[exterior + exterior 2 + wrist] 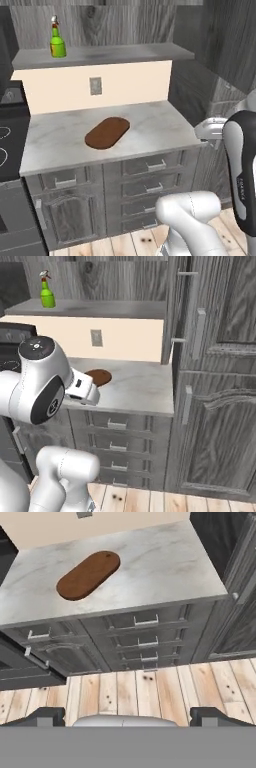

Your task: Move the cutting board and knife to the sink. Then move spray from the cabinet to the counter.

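Observation:
The reddish-brown cutting board [107, 132] [98, 376] [89, 574] lies flat on the marble counter [60, 137] [135, 387] [165, 567], left of its middle. The green spray [57, 42] [47, 292] stands upright on the left end of the cabinet shelf [115, 54] [110, 308] above the counter. My gripper [132, 716] is open with nothing between its fingertips [50, 716]. It hangs out in front of the counter, over the wooden floor, well short of the board. The knife and the sink are out of view.
Grey drawers with handles [150, 165] [142, 642] sit under the counter. A black stovetop [7, 145] borders it on the left. Tall grey cabinet doors [220, 381] rise at the right. A wall outlet [95, 85] sits on the cream backsplash.

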